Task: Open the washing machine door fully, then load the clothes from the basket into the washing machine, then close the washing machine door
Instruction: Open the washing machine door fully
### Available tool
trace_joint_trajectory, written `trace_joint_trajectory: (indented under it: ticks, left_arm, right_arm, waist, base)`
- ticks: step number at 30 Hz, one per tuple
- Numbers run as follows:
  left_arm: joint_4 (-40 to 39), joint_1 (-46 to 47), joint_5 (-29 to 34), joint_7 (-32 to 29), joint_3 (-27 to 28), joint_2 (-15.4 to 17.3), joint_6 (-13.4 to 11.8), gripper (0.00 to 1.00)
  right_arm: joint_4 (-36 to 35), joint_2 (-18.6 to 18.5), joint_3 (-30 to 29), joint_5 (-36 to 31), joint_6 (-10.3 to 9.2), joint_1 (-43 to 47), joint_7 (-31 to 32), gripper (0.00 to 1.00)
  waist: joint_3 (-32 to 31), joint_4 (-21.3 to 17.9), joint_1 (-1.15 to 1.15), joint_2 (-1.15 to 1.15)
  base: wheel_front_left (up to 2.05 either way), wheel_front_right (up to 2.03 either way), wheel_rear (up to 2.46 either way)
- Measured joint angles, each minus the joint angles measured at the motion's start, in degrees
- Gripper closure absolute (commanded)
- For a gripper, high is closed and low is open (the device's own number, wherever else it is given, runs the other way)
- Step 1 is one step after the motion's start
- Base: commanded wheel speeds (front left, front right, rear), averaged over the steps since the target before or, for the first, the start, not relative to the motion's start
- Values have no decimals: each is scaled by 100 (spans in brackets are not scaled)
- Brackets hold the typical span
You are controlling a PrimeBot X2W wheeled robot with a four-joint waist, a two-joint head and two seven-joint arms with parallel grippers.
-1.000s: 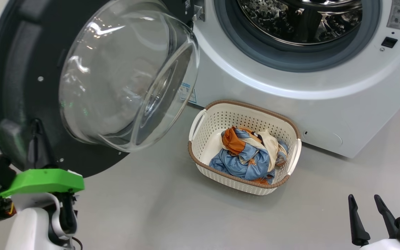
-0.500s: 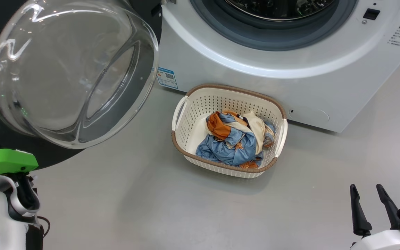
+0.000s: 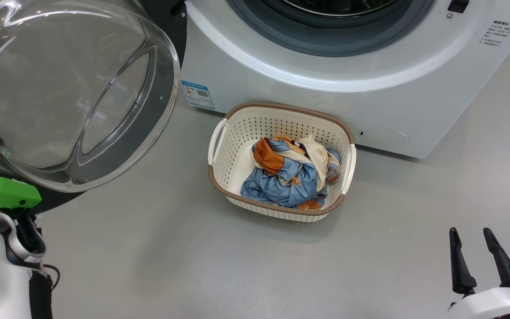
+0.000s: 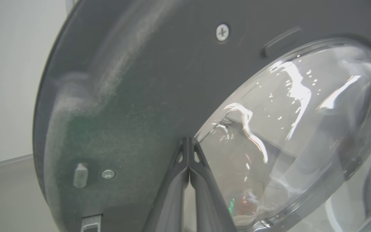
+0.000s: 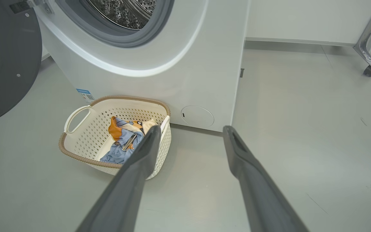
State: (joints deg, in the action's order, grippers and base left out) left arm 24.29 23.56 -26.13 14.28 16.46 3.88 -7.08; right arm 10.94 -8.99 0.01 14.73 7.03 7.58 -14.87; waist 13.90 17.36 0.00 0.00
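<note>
The washing machine door (image 3: 60, 93) stands swung open at the upper left, its clear glass bowl facing me. In the left wrist view my left gripper (image 4: 188, 140) is shut, with nothing between its fingers. Its tips rest at the door's (image 4: 134, 80) dark inner face, right beside the bowl's edge. The basket (image 3: 281, 107) sits on the floor before the washing machine (image 3: 326, 95), with the clothes (image 3: 288, 177) bunched inside. My right gripper (image 3: 470, 231) hovers open low at the right, well clear of the basket. In the right wrist view that gripper (image 5: 192, 129) points to the right of the basket (image 5: 76, 154) and the clothes (image 5: 121, 141).
The grey floor (image 3: 171, 257) spreads between me and the basket. My left forearm with its green part (image 3: 2, 192) sits under the door. The steel drum (image 5: 124, 13) shows through the washer's mouth. A metal leg on a caster (image 5: 369, 61) stands far right.
The whole head picture has slid, so the camera has moved. The basket and clothes lie as before. The right gripper stays open and the left arm stays at the door.
</note>
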Motion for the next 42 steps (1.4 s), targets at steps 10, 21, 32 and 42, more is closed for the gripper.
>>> trace_joint_trajectory:
  ticks: [10,21,32,42]
  left_arm:
    - [110,19,41,18,-30,-88,0,100]
    - [-679,-19,200,25,-164,-145,290,68]
    - [-1570,-733,613,43,-893,-151,968,0]
    - [-1908,-1508,535,42,-1533,-152,1368,0]
  right_arm:
    - [16,135,-54,-27,0,15,0,0]
    - [47,203,7,-79,0,144,0,0]
    - [42,318,159,-167,0,183,0,0]
    - [-81,349,178,-254,0,270,0,0]
  waist:
    - [-238,76,0,0]
    - [-598,160,0,0]
    - [-905,-106,0,0]
    - [-1078,-666,0,0]
  base:
    - [0,0,0]
    - [0,0,0]
    - [0,0,0]
    - [0,0,0]
